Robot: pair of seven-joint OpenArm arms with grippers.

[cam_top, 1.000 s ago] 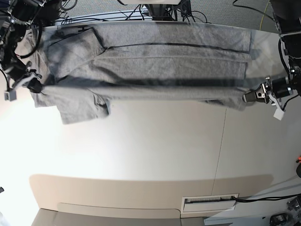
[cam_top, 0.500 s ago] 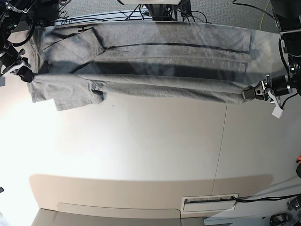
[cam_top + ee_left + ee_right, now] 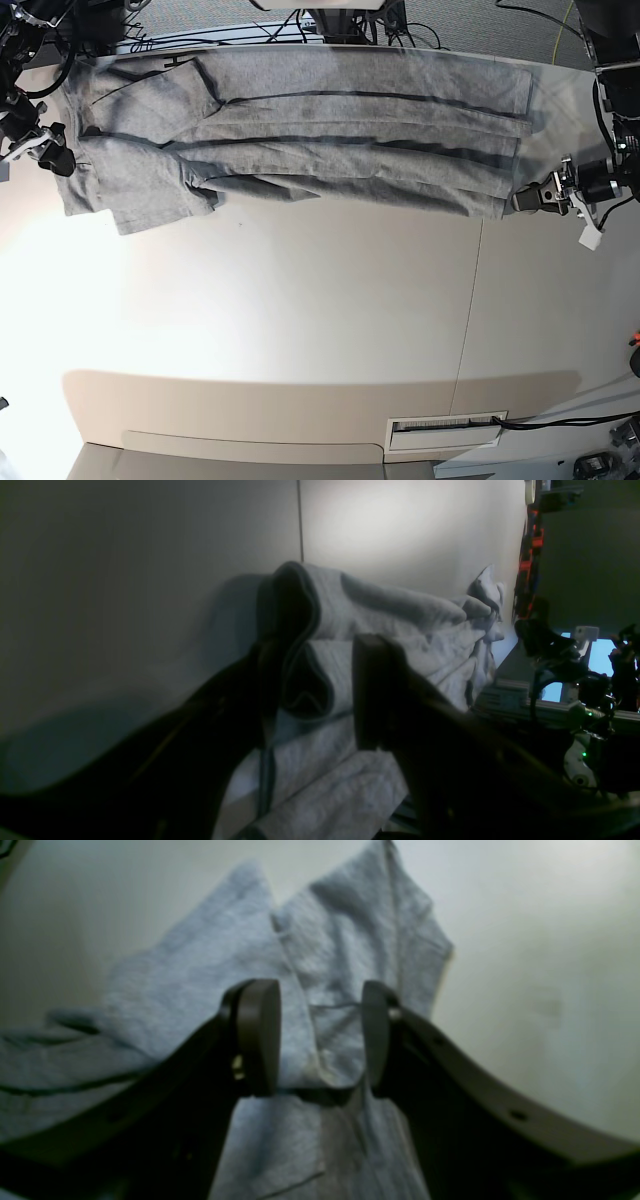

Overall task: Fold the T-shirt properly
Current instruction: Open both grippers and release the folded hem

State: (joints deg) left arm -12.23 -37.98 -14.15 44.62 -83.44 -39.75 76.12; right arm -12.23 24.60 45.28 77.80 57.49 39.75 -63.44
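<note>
The heather-grey T-shirt (image 3: 300,140) lies stretched along the far side of the table, folded lengthwise, with a sleeve (image 3: 150,205) sticking out towards the front at its left end. My left gripper (image 3: 527,198) is at the shirt's right end. In the left wrist view it (image 3: 320,690) stands open with the rolled hem (image 3: 325,630) loose between its fingers. My right gripper (image 3: 60,160) is at the shirt's left end. In the right wrist view it (image 3: 317,1037) is open just above the cloth (image 3: 350,930).
The pale table (image 3: 320,300) runs wide in front of the shirt, with a seam (image 3: 470,300) down its right part. A white slotted plate (image 3: 445,430) sits at the near edge. Cables and frame parts (image 3: 330,20) crowd the far edge.
The raised front fold of the shirt has come down flat over the rest. Both grippers have opened and let go of the cloth at its two ends.
</note>
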